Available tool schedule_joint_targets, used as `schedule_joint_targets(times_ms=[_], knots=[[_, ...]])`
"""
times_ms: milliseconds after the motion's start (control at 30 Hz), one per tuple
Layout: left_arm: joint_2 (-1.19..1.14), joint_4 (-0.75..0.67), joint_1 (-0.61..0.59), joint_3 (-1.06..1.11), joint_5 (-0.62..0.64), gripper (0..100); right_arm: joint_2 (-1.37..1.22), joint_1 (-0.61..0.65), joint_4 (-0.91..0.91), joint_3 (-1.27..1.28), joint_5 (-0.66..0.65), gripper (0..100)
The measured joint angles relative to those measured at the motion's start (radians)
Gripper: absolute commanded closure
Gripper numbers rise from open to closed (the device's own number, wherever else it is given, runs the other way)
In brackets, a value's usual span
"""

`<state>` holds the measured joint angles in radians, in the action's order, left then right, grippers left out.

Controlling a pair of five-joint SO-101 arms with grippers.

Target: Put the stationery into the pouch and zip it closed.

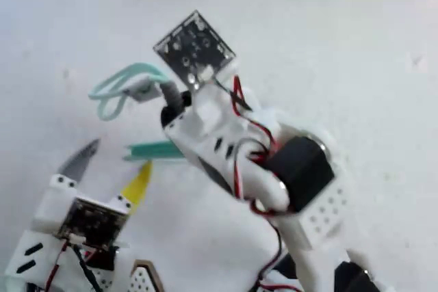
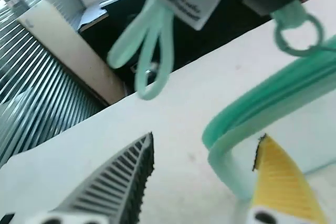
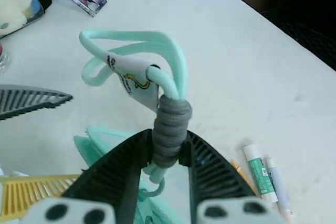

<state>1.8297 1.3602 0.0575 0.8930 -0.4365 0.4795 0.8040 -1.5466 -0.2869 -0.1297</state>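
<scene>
Two pincers tend the mint pouch (image 1: 154, 150) at centre-left of the high view — right pincer (image 3: 170, 150) clenched on its grey zip pull (image 3: 170, 121), left pincer (image 1: 109, 172) released beside its edge — so opening seems the step in hand, and loading the glue stick (image 3: 259, 171) off the desk (image 3: 236, 51) should come next.

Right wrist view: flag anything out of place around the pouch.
The glue stick and a pen beside it lie on the table, outside the mint pouch, while the right claw is shut on the pouch's grey-wrapped strap. Nothing looks spilled or damaged.
</scene>
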Motion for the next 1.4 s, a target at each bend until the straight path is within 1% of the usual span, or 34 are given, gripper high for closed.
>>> schedule_joint_targets(times_ms=[67, 133, 233, 333, 533, 633, 700, 767, 867, 967, 1067, 1200, 1267, 1300, 1400], knots=[[0.0, -0.015, 0.048, 0.017, -0.005, 68, 0.029, 0.014, -0.017, 0.0, 0.0, 98.1], [0.0, -0.046, 0.071, 0.063, -0.008, 68, 0.06, 0.018, -0.032, 0.0, 0.0, 98.1], [0.0, -0.091, 0.083, 0.157, -0.011, 68, 0.1, 0.021, -0.04, -0.002, 0.0, 98.1], [0.0, -0.097, 0.083, 0.183, -0.011, 68, 0.12, 0.015, -0.04, -0.002, 0.0, 98.1], [0.0, -0.097, 0.084, 0.192, -0.011, 69, 0.12, -0.121, 0.005, -0.002, 0.0, 98.1], [0.0, -0.097, 0.084, 0.192, -0.005, 77, 0.12, -0.184, 0.026, -0.002, 0.0, 98.1], [0.0, -0.098, 0.103, 0.192, 0.044, 84, 0.12, -0.21, 0.043, 0.003, 0.0, 98.1], [0.0, -0.13, 0.129, 0.192, 0.133, 90, 0.121, -0.215, 0.074, 0.037, 0.0, 98.1], [0.0, -0.192, 0.17, 0.199, 0.229, 92, 0.12, -0.218, 0.144, 0.121, 0.0, 98.1], [0.0, -0.23, 0.224, 0.238, 0.245, 92, 0.118, -0.221, 0.193, 0.195, 0.0, 98.1], [0.002, -0.256, 0.281, 0.265, 0.25, 92, 0.12, -0.219, 0.204, 0.207, 0.0, 98.1], [0.002, -0.259, 0.325, 0.272, 0.253, 92, 0.12, -0.219, 0.204, 0.207, 0.0, 98.1], [0.002, -0.259, 0.35, 0.272, 0.262, 90, 0.12, -0.201, 0.204, 0.212, 0.0, 98.1], [0.002, -0.255, 0.361, 0.272, 0.281, 85, 0.12, -0.186, 0.204, 0.212, 0.0, 98.1], [0.002, -0.227, 0.374, 0.295, 0.384, 67, 0.12, -0.155, 0.204, 0.213, 0.0, 98.1]])
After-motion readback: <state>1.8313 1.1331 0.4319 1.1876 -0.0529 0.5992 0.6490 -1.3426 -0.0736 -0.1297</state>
